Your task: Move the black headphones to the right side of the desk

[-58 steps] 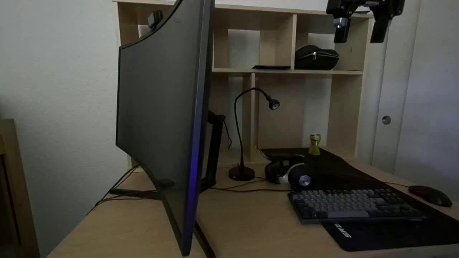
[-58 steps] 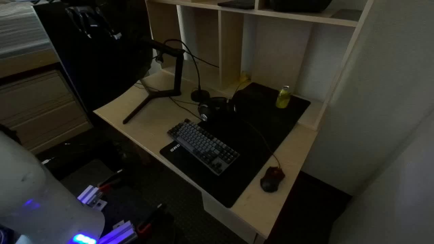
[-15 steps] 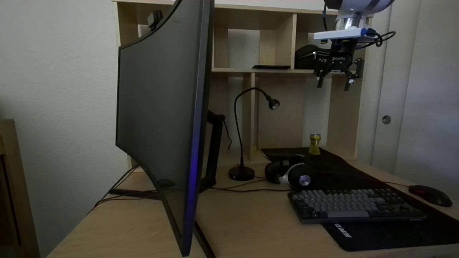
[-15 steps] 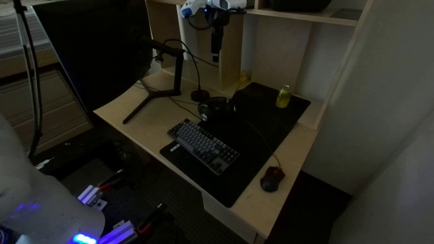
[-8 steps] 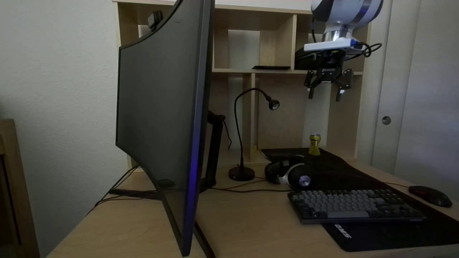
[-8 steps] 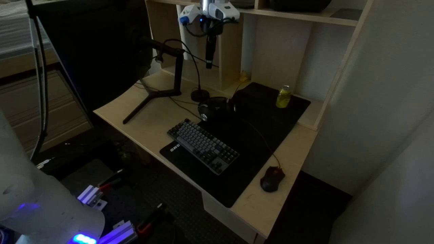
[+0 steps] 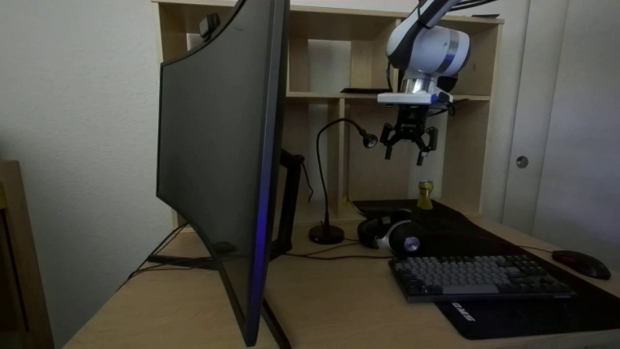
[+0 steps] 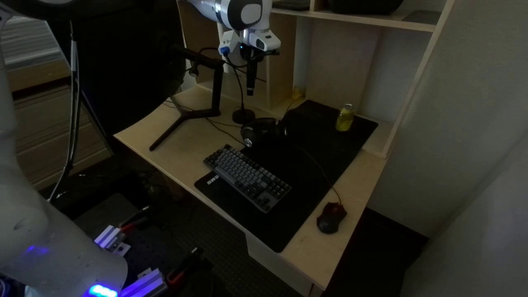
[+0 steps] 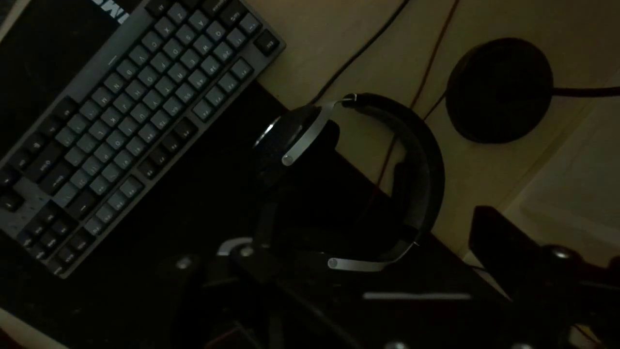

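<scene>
Nearest: bench (image 8: pixel 185 144) front edge, mat (image 8: pixel 330 144) running close along it. Kbd (image 8: pixel 247 173) mostly on mat, L end over onto wood; wood also shows btwn kbd & mon. stand (image 8: pixel 216 90). Mouse (image 8: pixel 331 218) on wood strip btwn mat & R edge. Black headphones (image 7: pixel 404 235) approx mid-bench just past kbd, cups on mat, band over wood per wrist view. Gripper (image 7: pixel 404 159) hangs above them, fingers spread, well apart from them. Lamp (image 7: pixel 326 234) near the band, base on wood. Yellow can (image 7: pixel 425 195) upright farther back on mat. Hutch (image 7: pixel 462 165) at rear: upper R cubby (image 7: pixel 477 72) has dark rounded obj. (image 8: pixel 363 5), pt. hidden by arm (image 7: pixel 431 51) in an exterior view; next cubby over has flat black item (image 7: pixel 366 90).
</scene>
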